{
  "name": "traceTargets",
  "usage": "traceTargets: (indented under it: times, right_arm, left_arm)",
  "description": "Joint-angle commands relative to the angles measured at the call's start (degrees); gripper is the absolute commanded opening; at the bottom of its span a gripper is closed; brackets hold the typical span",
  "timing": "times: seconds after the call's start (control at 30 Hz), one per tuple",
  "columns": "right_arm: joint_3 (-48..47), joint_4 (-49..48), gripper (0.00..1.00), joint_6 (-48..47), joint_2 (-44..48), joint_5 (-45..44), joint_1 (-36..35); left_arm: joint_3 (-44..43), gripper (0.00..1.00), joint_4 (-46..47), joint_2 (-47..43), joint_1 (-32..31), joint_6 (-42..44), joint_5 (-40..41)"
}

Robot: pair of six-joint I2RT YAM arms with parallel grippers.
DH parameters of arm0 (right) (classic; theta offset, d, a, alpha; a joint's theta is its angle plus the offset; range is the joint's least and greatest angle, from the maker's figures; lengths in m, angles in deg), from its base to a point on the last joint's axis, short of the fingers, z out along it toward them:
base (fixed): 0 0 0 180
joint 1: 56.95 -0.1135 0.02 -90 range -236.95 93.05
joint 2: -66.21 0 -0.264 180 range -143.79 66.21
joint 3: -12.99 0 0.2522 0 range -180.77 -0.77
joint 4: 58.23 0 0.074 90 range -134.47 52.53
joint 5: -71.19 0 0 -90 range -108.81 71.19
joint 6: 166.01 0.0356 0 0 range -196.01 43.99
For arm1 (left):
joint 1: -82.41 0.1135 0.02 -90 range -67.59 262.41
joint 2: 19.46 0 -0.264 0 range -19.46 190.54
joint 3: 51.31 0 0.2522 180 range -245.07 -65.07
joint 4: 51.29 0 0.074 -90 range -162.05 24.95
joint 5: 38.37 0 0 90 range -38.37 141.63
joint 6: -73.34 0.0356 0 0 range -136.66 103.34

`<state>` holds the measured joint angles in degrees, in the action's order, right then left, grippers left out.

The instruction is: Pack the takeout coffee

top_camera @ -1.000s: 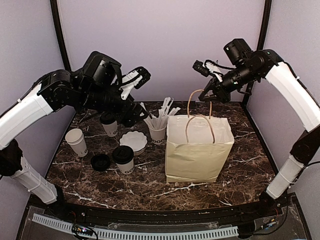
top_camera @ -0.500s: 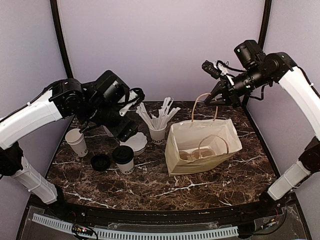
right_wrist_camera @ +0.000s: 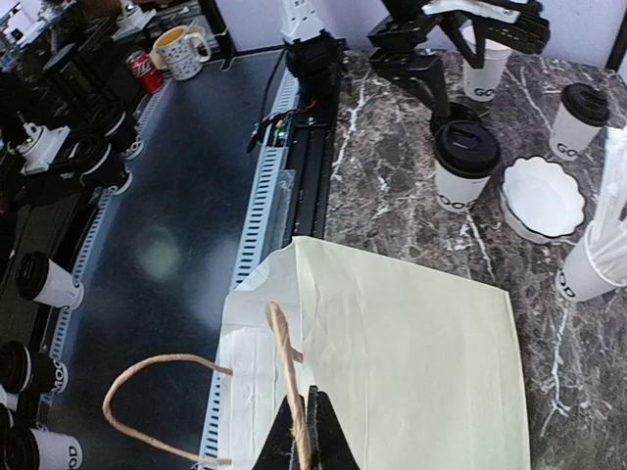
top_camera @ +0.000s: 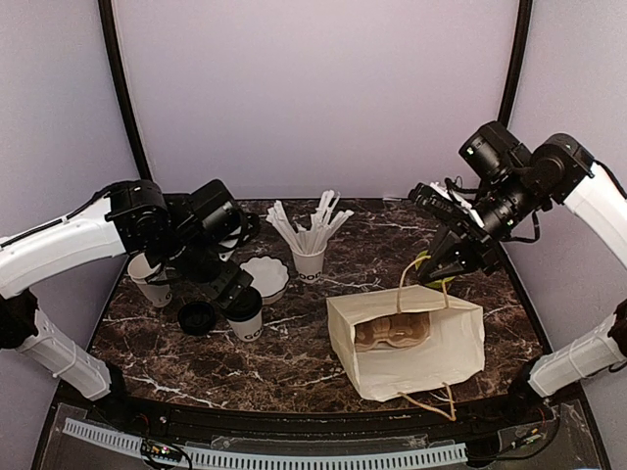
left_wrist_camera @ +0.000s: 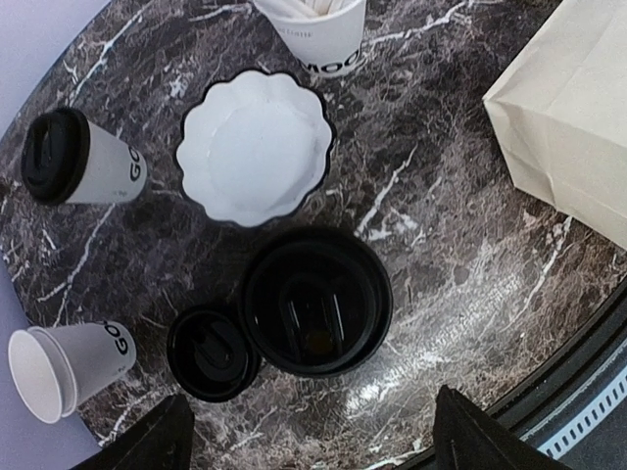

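The left end effector (left_wrist_camera: 313, 436) hangs straight above the nearer takeout coffee (left_wrist_camera: 315, 302), its fingers spread wide either side of the black lid, holding nothing. That cup stands upright on the surface (left_wrist_camera: 441, 245), long axis vertical, so the way in is straight down. The second takeout coffee (left_wrist_camera: 78, 162) stands near the empty scalloped bowl (left_wrist_camera: 257, 145). The left arm is nearer to both cups. The right end effector (right_wrist_camera: 299, 436) is pinched on 1 handle (right_wrist_camera: 286, 362) of the paper bag (top_camera: 411, 357), well to the right. The bag leans with its mouth open. A brown cup carrier lies inside.
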<state>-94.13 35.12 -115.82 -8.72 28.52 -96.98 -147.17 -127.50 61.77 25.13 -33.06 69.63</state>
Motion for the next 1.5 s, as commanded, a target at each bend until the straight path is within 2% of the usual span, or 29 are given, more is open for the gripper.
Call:
traceTargets:
  times: [0.0, 0.3, 0.57, 0.7, 0.73, 0.8, 1.17, 1.47]
  right_arm:
    - [1.5, 1.6, 0.0, -1.6, 2.6, 2.3, -3.0]
    - [3.0, 0.0, 0.0, -3.1, 3.0, 2.8, -3.6]
    - [2.2, -0.2, 0.0, -3.1, 1.1, 3.3, -3.6]
    - [1.4, -0.2, 0.0, -2.7, 0.4, 3.2, -3.6]
    - [1.3, -0.1, 0.0, -2.7, 0.3, 3.1, -3.7]
    - [1.3, -0.3, 0.0, -2.4, 0.1, 2.9, -3.7]
    - [0.8, -1.1, 0.0, -1.1, -0.4, 2.1, -3.6]
    - [0.5, -1.3, 0.0, -1.2, -1.3, 1.8, -3.7]
  left_arm:
    - [3.9, 0.86, 0.1, -3.3, 0.1, -2.8, -2.9]
    - [5.2, 0.87, 2.3, -2.2, 0.1, -3.6, -5.0]
    - [3.2, 0.9, -2.8, 2.9, 0.5, -6.8, -3.1]
    - [1.8, 0.92, -4.4, 5.2, 3.7, -7.6, -3.4]
    - [1.4, 0.97, -4.1, 5.4, 5.0, -7.4, -3.9]
    - [0.8, 0.99, -3.4, 6.3, 6.3, -6.3, -5.1]
    - [-2.2, 0.96, -1.0, 11.7, 11.8, -3.4, -11.5]
    - [-1.2, 0.94, 0.1, 12.8, 12.6, -3.0, -13.6]
